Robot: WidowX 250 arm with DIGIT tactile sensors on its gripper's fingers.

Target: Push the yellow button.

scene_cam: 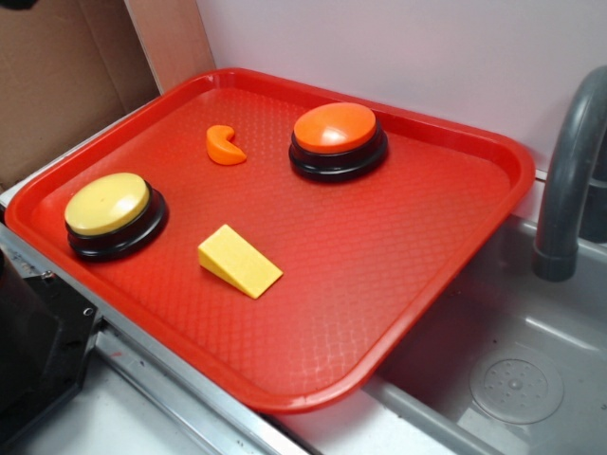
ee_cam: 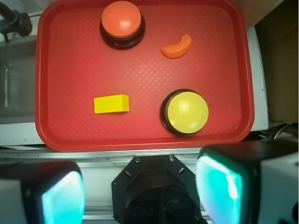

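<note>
Here we look down on a red plastic tray (scene_cam: 446, 284) with a textured bottom, which lies partly over a grey sink basin (scene_cam: 531, 370) beside a dark grey faucet (scene_cam: 569, 180). The round dull-yellow domed push button on its black circular base (scene_cam: 108, 205) sits near the tray's left edge in the exterior view; in the wrist view the same yellow button (ee_cam: 187, 112) shows in the lower right part of the tray, close to the near rim. Just beside it, but not touching, lies a yellow wedge-shaped block (scene_cam: 238, 262), seen from above as a yellow bar (ee_cam: 111, 103). An orange-topped round button on a black base (scene_cam: 337, 139) stands toward the far side of the tray, well apart from the yellow one (ee_cam: 121, 22). Between the two buttons, nearer the far rim, lies a small orange crescent-shaped piece (scene_cam: 224, 146), curved like a slice (ee_cam: 177, 47).

In the wrist view our gripper (ee_cam: 142, 191) hangs above the surface outside the tray's near rim, its two fingers (ee_cam: 219, 184) spread wide with nothing between them. Nothing touches the yellow button, and the gripper is not visible in the exterior view
</note>
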